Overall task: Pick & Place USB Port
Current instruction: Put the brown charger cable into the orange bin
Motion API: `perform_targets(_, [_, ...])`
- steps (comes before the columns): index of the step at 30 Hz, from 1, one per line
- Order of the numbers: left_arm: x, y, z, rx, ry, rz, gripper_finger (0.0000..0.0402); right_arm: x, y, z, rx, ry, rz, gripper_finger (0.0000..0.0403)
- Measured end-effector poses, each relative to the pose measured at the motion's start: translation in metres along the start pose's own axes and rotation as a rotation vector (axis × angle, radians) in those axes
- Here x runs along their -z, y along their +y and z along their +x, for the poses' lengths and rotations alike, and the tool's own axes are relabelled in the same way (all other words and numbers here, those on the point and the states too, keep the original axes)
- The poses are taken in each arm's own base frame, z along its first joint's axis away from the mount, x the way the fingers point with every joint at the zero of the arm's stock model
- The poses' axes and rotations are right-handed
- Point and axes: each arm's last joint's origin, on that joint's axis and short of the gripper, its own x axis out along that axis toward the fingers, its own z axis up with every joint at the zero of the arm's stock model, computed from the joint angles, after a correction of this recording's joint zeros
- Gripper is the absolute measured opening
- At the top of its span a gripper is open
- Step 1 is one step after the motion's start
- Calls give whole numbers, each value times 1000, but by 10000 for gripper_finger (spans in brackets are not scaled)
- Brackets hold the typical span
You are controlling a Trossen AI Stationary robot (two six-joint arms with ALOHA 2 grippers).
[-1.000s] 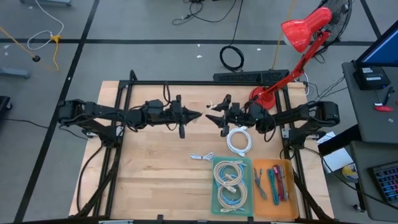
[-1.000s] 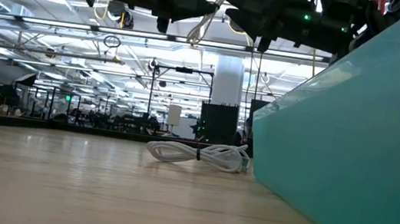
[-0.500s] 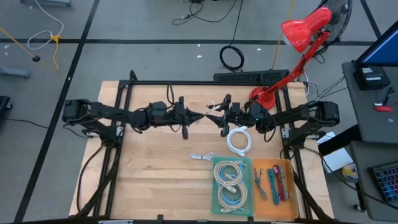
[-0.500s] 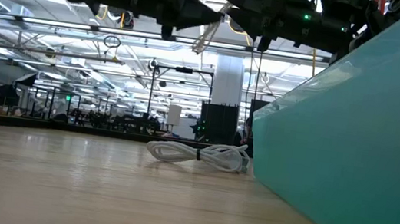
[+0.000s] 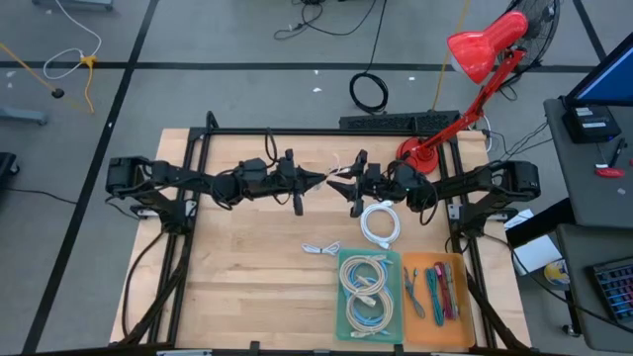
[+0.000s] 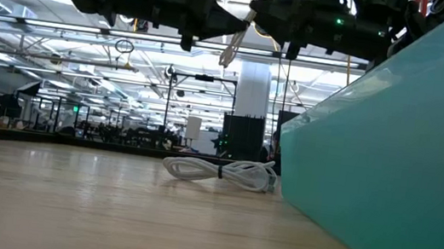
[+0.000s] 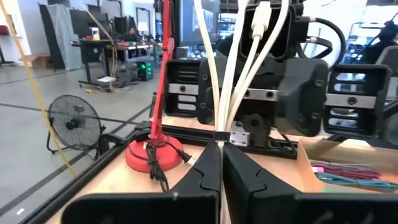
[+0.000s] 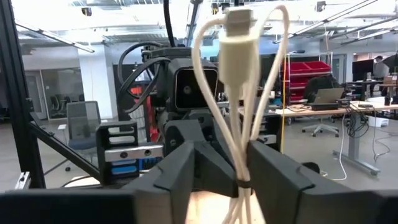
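Grippers meet nose to nose above the far middle of the pale wooden table (image 5: 247, 267), high off its surface, with a bundled white USB cable (image 7: 233, 74) between them. The left gripper (image 5: 318, 180) is clamped tight on that cable: in the left wrist view its two dark fingers (image 7: 208, 168) press together around the strands at a small black tie, and the loops with a white plug rise above the grip. The right gripper (image 5: 334, 185) faces it from the right, jaws parted to a middling gap with the same cable's strands (image 8: 239, 93) running between the two fingers (image 8: 180, 165); whether those fingers press the cable cannot be told. From the low view a short white cable end (image 6: 230, 50) hangs slanting between the two dark gripper bodies.

Below them, a second coiled white cable (image 5: 380, 222) lies on the table just to the right of centre, near the far edge of a teal rectangular tray (image 5: 396, 297) that holds more coiled cables. Just beside it on the right sits an orange rectangular tray (image 5: 461, 297) with coloured cables. A small white cable piece (image 5: 320, 249) lies on the wood just left of the teal tray. A red desk lamp (image 5: 475, 59) stands at the table's far right corner.
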Motion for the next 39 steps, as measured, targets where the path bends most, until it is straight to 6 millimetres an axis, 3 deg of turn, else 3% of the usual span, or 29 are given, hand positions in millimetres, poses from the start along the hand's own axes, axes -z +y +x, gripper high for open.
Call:
perform_targets(8, [1,-1,0,50,7,-7,0,0,-1,0,32,0,-24,9])
perform_targets(16, [2,-1,-3,17,73,-5,39,3,-2,0,59,43,20,4])
perform_targets(22, [2,6,-22,-231,280,39,111,-3,-6,-10,193,192,101,3])
perform_targets(26, [8,10,-36,-364,436,80,154,-15,-6,-29,327,361,229,2])
perform_targets(30, [17,11,-41,-365,544,78,180,-35,-5,-54,482,619,409,1])
perform_targets(34, [29,8,-42,-327,632,84,190,-64,1,-87,637,872,615,1])
perform_targets(39, [40,4,-40,-309,694,102,191,-98,22,-117,761,1017,882,1])
